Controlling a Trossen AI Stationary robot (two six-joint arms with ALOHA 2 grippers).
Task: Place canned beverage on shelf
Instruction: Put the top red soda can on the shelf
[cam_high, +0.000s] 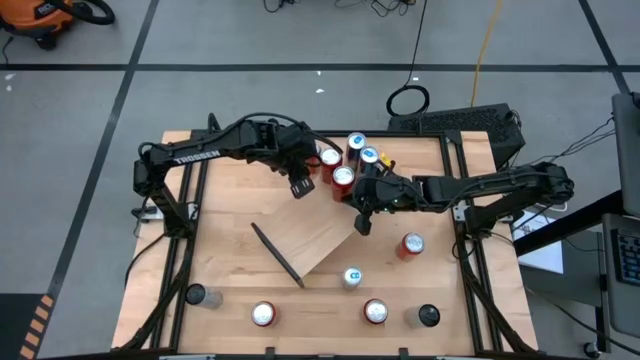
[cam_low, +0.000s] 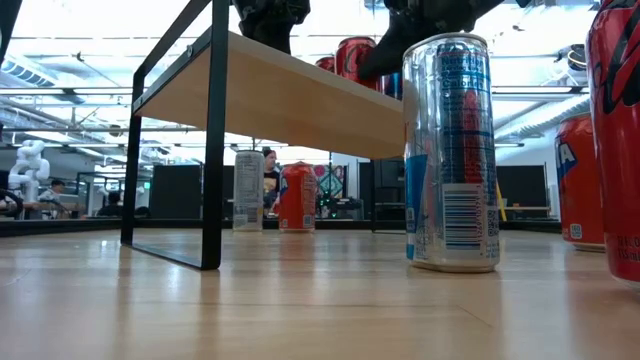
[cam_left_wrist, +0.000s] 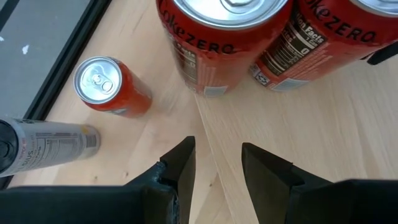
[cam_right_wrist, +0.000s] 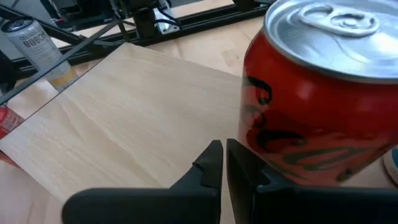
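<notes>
Red can (cam_right_wrist: 311, 106) on shelf (cam_high: 318, 238): rigid, thin-walled, slick, likely full; grip mid-body. Left tool (cam_left_wrist: 217, 165) released, empty. Right tool (cam_right_wrist: 224, 163) clenched, empty, beside can.

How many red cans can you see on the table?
6 red cans: three at the far side of the table and; one near the right side; two along the near edge, and. Another could be hidden.
</notes>
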